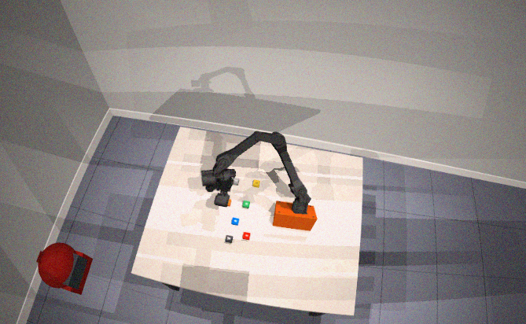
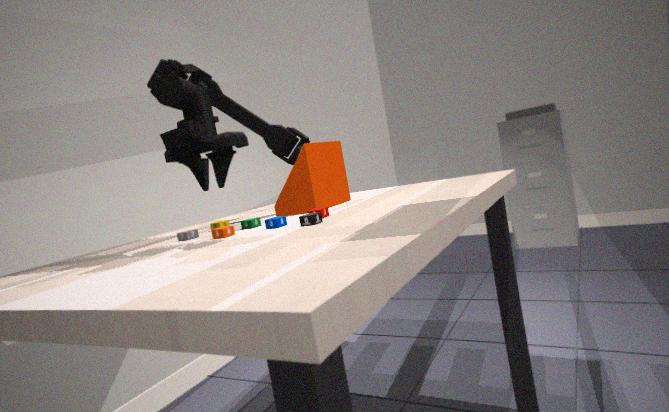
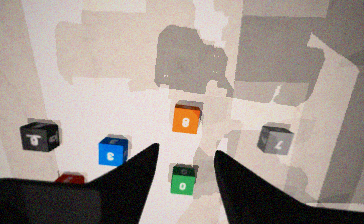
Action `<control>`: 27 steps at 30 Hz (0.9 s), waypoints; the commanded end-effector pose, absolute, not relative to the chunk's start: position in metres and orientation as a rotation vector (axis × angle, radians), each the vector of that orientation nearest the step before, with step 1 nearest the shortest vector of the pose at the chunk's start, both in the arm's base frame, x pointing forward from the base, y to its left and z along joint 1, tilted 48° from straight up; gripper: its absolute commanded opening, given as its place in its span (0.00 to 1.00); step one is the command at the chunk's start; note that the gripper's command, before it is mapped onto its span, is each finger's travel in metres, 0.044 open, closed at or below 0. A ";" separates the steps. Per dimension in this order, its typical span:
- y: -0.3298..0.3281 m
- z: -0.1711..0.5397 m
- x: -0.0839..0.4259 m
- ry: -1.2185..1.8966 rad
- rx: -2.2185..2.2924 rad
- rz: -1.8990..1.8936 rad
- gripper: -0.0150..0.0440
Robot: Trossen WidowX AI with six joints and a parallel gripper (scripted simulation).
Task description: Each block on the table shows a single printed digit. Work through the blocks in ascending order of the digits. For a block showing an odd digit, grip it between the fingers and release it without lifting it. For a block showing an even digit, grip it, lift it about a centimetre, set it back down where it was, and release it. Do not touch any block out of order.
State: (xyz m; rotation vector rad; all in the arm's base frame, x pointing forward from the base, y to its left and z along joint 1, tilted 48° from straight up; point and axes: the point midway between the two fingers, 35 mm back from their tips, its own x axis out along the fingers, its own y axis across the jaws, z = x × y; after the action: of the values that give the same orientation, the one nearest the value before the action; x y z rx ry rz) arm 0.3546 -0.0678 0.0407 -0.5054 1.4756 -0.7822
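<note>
Hovering above the tabletop [image 1: 305,281] [image 2: 275,291] [image 3: 138,115], the jaws [image 1: 222,196] [image 2: 212,189] are released, standing partly apart. All seven blocks lie below on the tabletop: orange 8 [image 1: 229,202] [image 2: 223,232] [image 3: 186,120], with green 0 [image 1: 246,204] [image 2: 250,223] [image 3: 183,184] to its right and gray 7 [image 1: 236,182] [image 2: 187,234] [image 3: 276,140] further up in the top view; yellow [image 1: 255,183] [image 2: 219,224] near gray; blue 3 [image 1: 235,221] [image 2: 275,222] [image 3: 113,152] between green and the neighbouring black [image 1: 229,239] [image 2: 310,219] [image 3: 39,137] and red [image 1: 246,235] [image 2: 321,211] [image 3: 70,178].

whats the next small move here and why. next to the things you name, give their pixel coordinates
I'd probably widen the gripper [image 1: 225,187] [image 2: 212,189] [image 3: 187,152] and ease it toward the orange block [image 1: 229,202] [image 2: 223,232] [image 3: 186,119], assuming the lower digits are done: the part-open fingers hang above the blocks, nothing between them, and the orange 8 lies just ahead of the gap in the wrist view.
</note>
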 end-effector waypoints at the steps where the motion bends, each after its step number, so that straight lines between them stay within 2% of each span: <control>1: -0.108 0.007 0.341 1.503 -0.517 -0.799 0.77; 5: -0.109 0.006 0.341 1.503 -0.517 -0.799 0.93; 27: -0.132 -0.015 0.338 1.503 -0.518 -0.800 0.93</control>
State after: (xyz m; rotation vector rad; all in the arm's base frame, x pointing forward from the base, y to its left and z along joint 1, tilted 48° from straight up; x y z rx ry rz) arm 0.3397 -0.1281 -0.0112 -0.5091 1.4992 -0.7997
